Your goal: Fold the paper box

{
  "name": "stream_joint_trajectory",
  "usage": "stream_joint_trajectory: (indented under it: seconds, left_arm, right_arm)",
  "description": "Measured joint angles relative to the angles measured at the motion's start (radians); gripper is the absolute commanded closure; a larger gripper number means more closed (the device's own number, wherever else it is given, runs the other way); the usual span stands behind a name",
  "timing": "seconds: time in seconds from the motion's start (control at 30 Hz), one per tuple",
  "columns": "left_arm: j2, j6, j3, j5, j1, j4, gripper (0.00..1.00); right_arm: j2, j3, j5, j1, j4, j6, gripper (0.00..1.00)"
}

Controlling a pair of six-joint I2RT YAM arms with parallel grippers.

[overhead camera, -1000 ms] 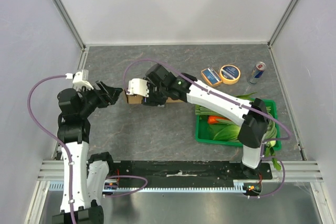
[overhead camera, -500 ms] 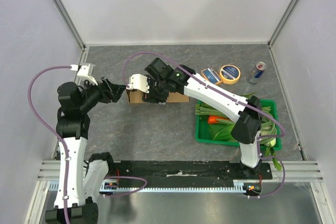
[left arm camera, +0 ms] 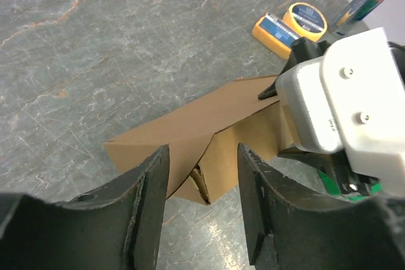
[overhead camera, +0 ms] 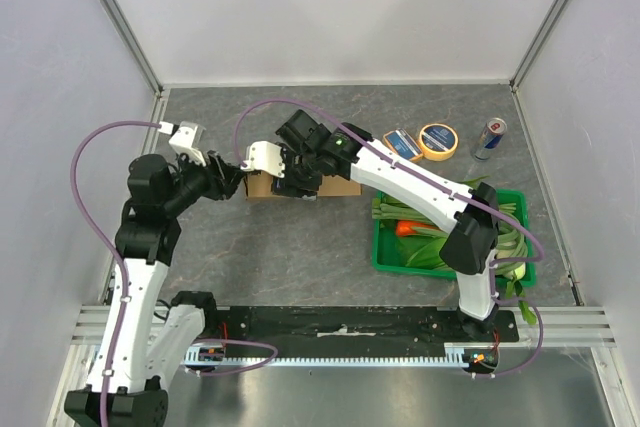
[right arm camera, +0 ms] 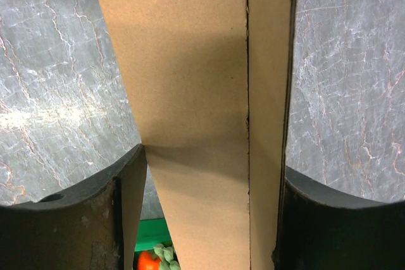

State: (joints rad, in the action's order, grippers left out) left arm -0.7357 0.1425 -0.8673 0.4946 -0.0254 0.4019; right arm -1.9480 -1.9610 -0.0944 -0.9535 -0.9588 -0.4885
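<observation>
Held up left of centre above the grey stone-patterned table top [overhead camera: 300, 257], the plain brown, unprinted corrugated-cardboard paper box [overhead camera: 342, 188] has its long axis running left to right across the table in the overhead view, and the coming move turns on that. The right gripper [overhead camera: 296, 184] comes down on it from above near mid-length and straddles the short width. In its own wrist view the cardboard [right arm camera: 196, 93] fills the whole gap, with a black finger against each long side, so I read it as clamped on the paper box and holding it up above the table. The left gripper [overhead camera: 233, 178] sits just off the box's left end and points along the long axis, so the box lies straight ahead of it, toward the robot's right. Its wrist view shows the jaws parted, with the near end of the box [left arm camera: 209, 124] between and just beyond the two fingers; I cannot tell whether either finger touches the cardboard. That end shows a curved flap edge and a small gap at the lower corner, so it looks not quite tucked. The left arm is the nearer to this free end, so the tucking or pressing there probably falls to it while the right arm holds.
</observation>
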Motion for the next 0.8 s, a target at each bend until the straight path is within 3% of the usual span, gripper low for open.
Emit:
stream_joint_trajectory:
  seconds: [0.1,0.23,0.33,0.43,0.6,0.8]
  left_arm:
    - [-0.028,-0.018,0.000,-0.050,-0.044,0.016,0.50]
    - [-0.077,-0.033,0.000,-0.106,-0.077,0.030,0.77]
    - [-0.090,-0.040,0.000,-0.156,-0.085,0.038,0.85]
    - [-0.115,-0.038,0.000,-0.180,-0.089,0.051,0.93]
    - [-0.173,-0.018,0.000,-0.176,-0.095,0.057,0.96]
    - [-0.198,0.033,0.000,-0.180,-0.095,0.020,0.98]
  right_arm:
    - [-0.001,-0.002,0.000,0.000,0.000,0.000,0.40]
    - [-0.004,-0.003,0.001,0.001,0.002,0.000,0.27]
    - [-0.004,0.015,0.006,0.001,0.036,0.017,0.18]
    - [0.032,0.116,0.029,-0.001,0.173,0.045,0.08]
    - [0.103,0.278,0.048,0.004,0.365,0.068,0.02]
    - [0.107,0.294,0.015,0.034,0.415,0.058,0.02]
